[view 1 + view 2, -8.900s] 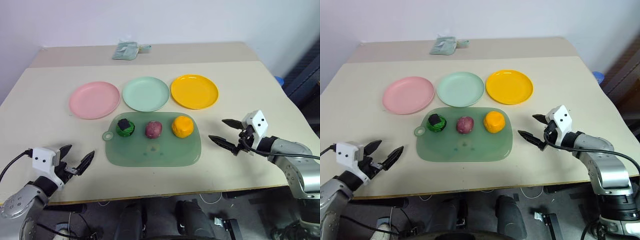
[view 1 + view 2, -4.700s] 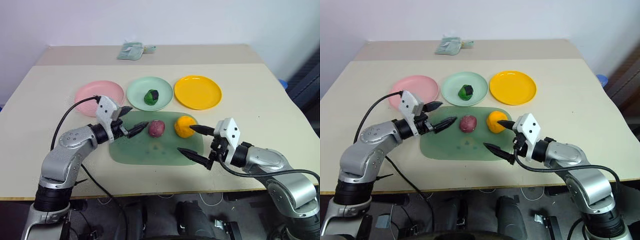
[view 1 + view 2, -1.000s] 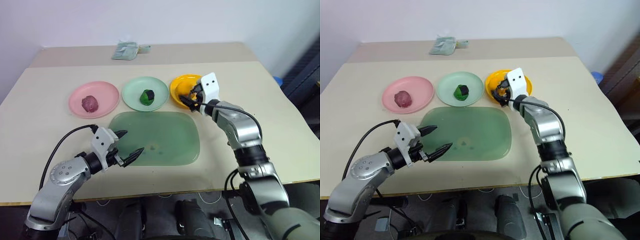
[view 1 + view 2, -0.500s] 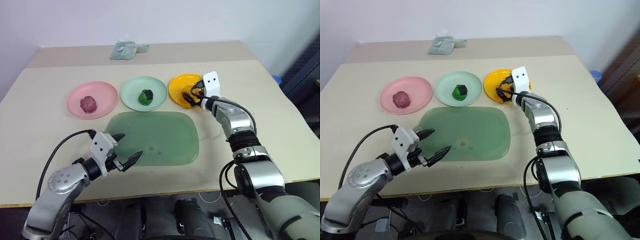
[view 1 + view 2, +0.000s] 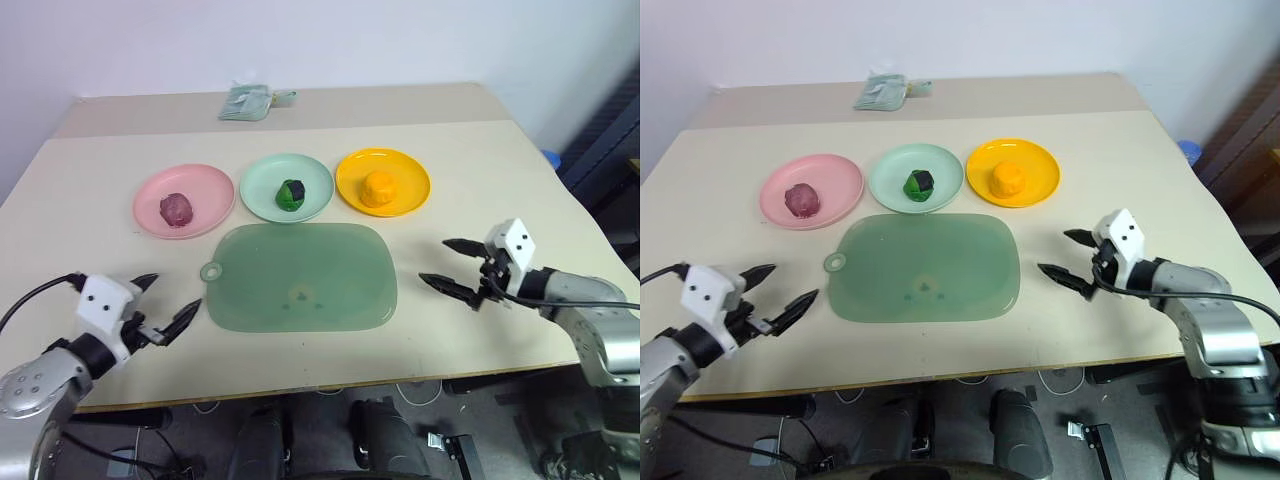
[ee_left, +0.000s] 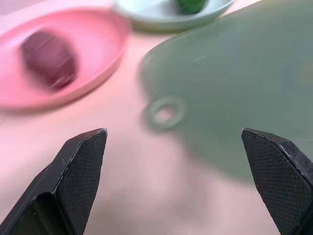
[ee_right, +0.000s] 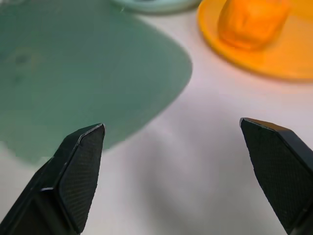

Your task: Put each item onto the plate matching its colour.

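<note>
Orange item point(image 5: 380, 187) well beyond right end effector point(image 5: 451, 264)

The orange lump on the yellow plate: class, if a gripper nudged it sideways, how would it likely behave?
The orange lump looks rounded yet blocky, so it would probably slide or tumble a little, not roll far. The yellow plate is smooth and glossy, so sliding seems likely. Its raised rim might stop the lump; a harder push could shift the plate too.
</note>
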Robot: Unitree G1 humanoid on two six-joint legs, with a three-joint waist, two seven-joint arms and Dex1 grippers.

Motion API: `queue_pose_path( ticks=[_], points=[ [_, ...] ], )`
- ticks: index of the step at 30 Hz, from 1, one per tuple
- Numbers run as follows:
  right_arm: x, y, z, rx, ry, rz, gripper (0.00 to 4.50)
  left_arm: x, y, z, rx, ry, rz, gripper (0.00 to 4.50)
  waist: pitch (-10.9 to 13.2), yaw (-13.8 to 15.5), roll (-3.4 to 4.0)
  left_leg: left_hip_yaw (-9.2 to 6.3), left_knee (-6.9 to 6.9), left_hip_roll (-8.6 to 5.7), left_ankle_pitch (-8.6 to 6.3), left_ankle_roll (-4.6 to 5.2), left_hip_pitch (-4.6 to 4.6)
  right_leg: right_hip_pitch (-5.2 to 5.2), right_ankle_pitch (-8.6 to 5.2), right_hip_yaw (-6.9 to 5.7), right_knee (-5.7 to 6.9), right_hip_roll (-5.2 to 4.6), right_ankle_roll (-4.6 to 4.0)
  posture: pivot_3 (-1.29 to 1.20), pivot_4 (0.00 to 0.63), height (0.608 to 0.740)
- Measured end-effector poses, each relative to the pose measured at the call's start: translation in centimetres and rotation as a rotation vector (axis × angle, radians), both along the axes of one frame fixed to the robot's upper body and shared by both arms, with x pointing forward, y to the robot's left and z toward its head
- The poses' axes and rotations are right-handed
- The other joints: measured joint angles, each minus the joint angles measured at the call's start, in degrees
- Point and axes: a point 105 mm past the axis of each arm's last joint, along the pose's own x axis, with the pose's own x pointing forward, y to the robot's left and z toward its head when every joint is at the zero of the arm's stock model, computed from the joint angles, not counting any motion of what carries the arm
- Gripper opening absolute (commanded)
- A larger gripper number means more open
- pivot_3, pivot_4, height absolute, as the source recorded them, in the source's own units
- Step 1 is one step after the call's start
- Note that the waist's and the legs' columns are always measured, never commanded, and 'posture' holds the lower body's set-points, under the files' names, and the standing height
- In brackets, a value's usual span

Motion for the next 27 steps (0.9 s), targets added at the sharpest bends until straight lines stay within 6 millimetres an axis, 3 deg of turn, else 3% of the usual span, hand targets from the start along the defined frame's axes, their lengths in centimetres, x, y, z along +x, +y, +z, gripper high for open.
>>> queue_pose_path(
  ticks=[12,27],
  points=[
    [-0.2,0.3,-0.1,0.004,0.002,-0.009,4.49,-0.1,-0.9,0.1,-0.026,-0.026,0.001,4.5,0.0,0.35,-0.01,-0.01,-0.01,-0.02,-0.01,0.0,-0.12,-0.01,0.01,0.0,-0.18,-0.04,-0.01,0.0,0.15,0.74],
    [1.7,1.4,1.5,0.003,-0.027,0.055,4.49,-1.6,-2.6,-1.1,-0.096,-0.022,0.072,4.5,0.0,0.34,-0.01,-0.01,0.0,-0.03,-0.01,0.01,-0.13,0.0,0.01,0.0,-0.2,-0.03,-0.01,0.0,0.15,0.74]
  ],
)
